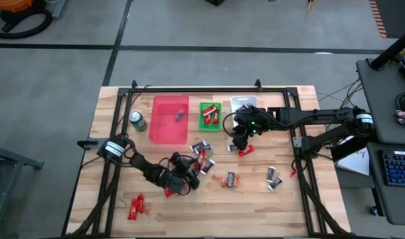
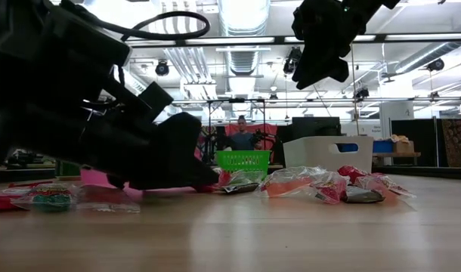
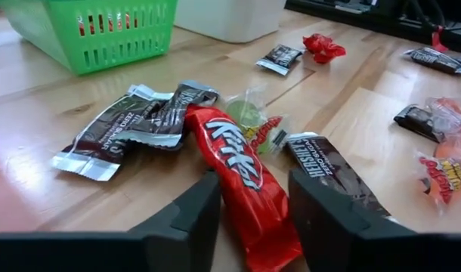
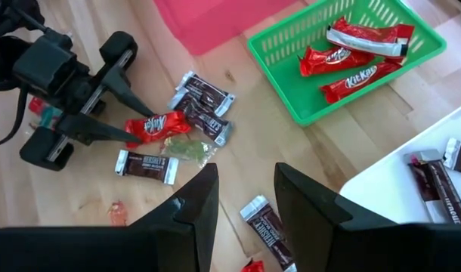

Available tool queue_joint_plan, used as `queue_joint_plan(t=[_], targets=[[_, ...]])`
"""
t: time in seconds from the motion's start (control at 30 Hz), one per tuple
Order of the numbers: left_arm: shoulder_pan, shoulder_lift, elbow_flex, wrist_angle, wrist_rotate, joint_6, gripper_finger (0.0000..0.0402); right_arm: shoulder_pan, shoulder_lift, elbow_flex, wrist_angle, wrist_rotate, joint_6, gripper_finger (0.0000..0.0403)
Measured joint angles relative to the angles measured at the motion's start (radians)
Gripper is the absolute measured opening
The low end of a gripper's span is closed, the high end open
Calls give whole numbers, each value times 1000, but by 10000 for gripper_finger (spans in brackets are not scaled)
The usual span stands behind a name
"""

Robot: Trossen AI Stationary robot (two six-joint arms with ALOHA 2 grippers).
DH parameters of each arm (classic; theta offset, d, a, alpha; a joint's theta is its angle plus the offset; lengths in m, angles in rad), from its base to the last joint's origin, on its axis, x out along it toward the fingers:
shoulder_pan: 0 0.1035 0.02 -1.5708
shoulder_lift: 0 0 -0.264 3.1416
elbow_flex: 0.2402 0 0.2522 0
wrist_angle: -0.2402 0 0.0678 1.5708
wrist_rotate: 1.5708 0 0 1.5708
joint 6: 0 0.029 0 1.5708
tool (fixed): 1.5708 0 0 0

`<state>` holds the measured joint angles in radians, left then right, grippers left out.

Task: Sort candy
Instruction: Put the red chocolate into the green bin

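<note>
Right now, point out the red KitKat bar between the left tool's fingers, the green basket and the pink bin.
Red KitKat bar [image 3: 242,170]: left wrist view, middle of the wrapper.
Green basket [image 4: 287,72]: right wrist view, bare mesh floor.
Pink bin [image 1: 164,129]: high view, bare floor.

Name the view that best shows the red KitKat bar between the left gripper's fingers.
The left wrist view: the KitKat bar lies lengthwise between the left gripper fingers, label readable. The right wrist view shows it small; high and low views barely show it.
</note>
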<state>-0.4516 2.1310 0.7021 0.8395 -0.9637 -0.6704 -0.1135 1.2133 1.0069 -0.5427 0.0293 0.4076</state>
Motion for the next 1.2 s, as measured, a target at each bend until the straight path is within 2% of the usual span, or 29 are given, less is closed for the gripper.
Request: queue_joint_plan(t=[0.2, 0.33, 0.63, 0.8, 0.93, 1.2], targets=[[-1, -14, -1, -30, 39, -1, 51, 0, 0, -2, 0, 0, -3, 123], [-5, -32, -3, -39, 59, 33, 15, 0, 0, -4, 0, 0, -7, 123], [-41, -155, -8, -99, 108, 212, 12, 26, 0, -35, 41, -1, -43, 123], [-45, -248, -7, -98, 90, 351, 12, 87, 0, -113, 240, -11, -132, 123], [-45, -304, 4, -90, 80, 455, 12, 141, 0, -197, 487, -11, -205, 123], [-42, -328, 84, -80, 57, 621, 12, 207, 0, -346, 963, -11, -263, 123]])
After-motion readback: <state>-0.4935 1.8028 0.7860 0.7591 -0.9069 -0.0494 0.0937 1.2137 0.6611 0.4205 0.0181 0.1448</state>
